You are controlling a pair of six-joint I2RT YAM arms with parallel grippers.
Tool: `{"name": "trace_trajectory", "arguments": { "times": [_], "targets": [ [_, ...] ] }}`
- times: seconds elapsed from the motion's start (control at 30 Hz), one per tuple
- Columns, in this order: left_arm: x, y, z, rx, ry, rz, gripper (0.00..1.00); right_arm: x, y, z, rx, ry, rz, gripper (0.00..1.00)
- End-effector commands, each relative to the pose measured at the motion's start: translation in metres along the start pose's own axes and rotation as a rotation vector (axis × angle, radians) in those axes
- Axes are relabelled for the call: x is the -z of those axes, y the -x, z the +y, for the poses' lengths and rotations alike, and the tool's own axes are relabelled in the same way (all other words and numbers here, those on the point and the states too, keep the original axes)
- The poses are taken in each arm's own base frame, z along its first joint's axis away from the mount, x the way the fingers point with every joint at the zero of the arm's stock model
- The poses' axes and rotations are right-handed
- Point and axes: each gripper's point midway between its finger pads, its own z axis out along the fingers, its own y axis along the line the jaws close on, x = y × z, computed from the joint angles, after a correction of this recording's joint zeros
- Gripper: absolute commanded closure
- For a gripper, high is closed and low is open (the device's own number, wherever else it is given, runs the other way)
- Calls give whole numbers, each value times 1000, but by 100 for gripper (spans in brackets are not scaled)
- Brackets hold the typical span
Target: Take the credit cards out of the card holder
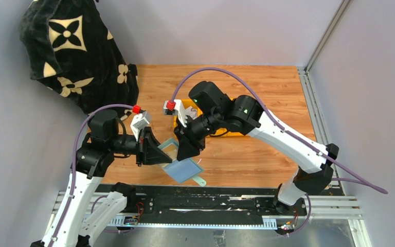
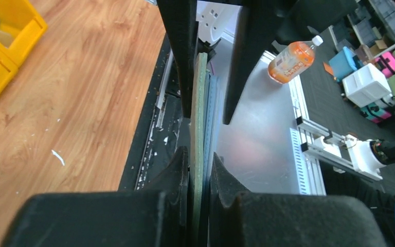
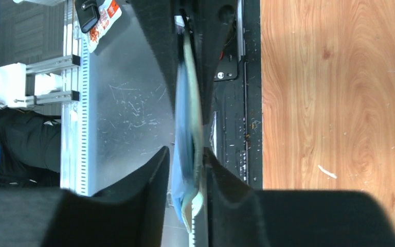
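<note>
Card holder (image 1: 185, 169) unfolded, held above near edge of table (image 1: 267, 154), between both arms. Left gripper (image 2: 199, 157) clamped on its edge. Right gripper (image 3: 186, 154) straddles opposite edge; view blurred, grip cannot be told

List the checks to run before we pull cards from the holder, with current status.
1. Left claw clamped on the pale sage-green folding card holder: ok.
2. Right claw gripping the holder: cannot tell. In the left wrist view, one of its fingers seems to stand off the holder.
3. Holder unfolded, with its grey-blue inner face up in the top view: ok.
4. Thin plastic credit cards exposed enough to grasp: cannot tell. Only edge-on layers show in the wrist views.
5. Holder between both claws, at the near edge of the wooden table: ok.
</note>
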Motion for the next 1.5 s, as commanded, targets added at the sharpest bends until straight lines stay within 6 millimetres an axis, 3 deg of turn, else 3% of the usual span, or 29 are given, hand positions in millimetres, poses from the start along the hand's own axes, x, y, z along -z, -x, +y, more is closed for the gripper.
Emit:
{"name": "trace_trajectory", "arguments": {
  "times": [0.0, 0.1, 0.27, 0.37, 0.47, 0.6, 0.73, 0.8, 0.9, 1.03, 1.27, 1.47],
  "targets": [
    [-1, 4, 4, -12, 10, 1, 100, 10, 11, 13, 30, 39, -55, 57],
    [0, 12, 6, -28, 42, -9, 100, 17, 27, 11, 0, 60, -213, 42],
    [-1, 43, 7, -18, 94, -117, 100, 35, 26, 14, -41, 105, -535, 30],
    [0, 60, 2, 2, 102, -234, 100, 45, 25, 14, -51, 103, -671, 32],
    [1, 66, 0, 41, 98, -300, 100, 52, 25, 14, -53, 95, -734, 43],
    [1, 61, -3, 69, 84, -288, 100, 54, 26, 7, -56, 36, -695, 70],
    [2, 54, -11, 88, 58, -281, 88, 49, 20, 7, -40, 23, -592, 99],
    [2, 51, -16, 102, 37, -267, 72, 42, 9, 7, -38, 32, -482, 100],
    [0, 43, -21, 123, -5, -220, 59, 33, -9, 4, -34, 36, -321, 100],
    [-2, 32, -15, 174, -17, -156, 57, 27, -23, -6, -45, 1, -206, 100],
    [-2, 13, -15, 162, -57, -60, 65, 32, -20, -5, -19, -14, -180, 100],
    [-1, 10, -20, 156, -89, -39, 69, 33, -17, -3, -7, -4, -170, 100]
  ]
}}
